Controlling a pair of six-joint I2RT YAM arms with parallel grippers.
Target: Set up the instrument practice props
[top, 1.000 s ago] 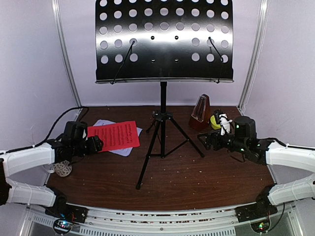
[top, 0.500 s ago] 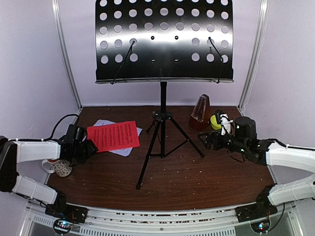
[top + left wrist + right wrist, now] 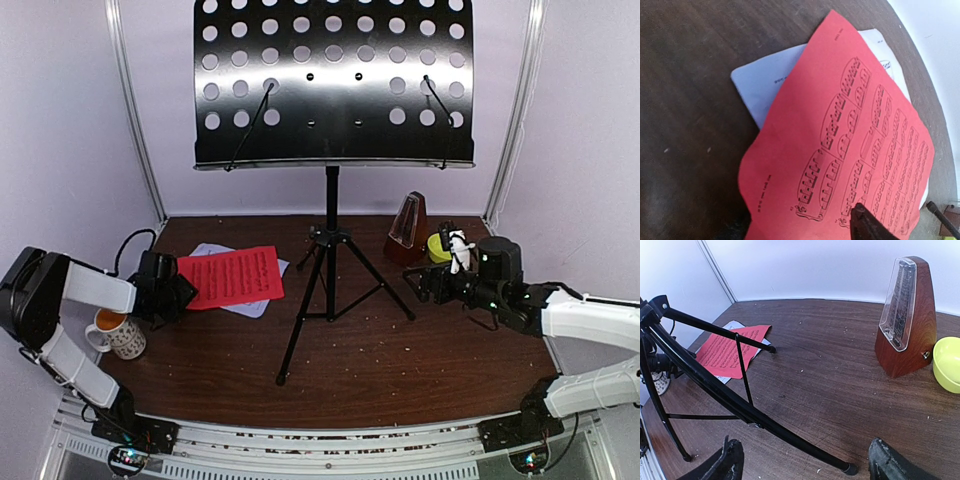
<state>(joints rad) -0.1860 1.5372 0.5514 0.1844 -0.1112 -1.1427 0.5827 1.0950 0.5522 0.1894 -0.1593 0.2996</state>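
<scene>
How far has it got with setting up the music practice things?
Done: the black perforated-metal music stand is upright on its tripod, with the small brown pyramid metronome back right. In hand: the left gripper, open, is at the edge of the red printed music sheet. Left: that sheet and the white music sheet beneath it lie on the table, none on the stand. The right gripper is open and empty.

The music stand point(image 3: 333, 80) is black with round holes. The red sheet point(image 3: 850, 150) has black notes. The white sheet point(image 3: 770, 85) has tiny dark print. The metronome point(image 3: 907, 320) is brown, the bowl point(image 3: 947, 362) yellow-green
</scene>
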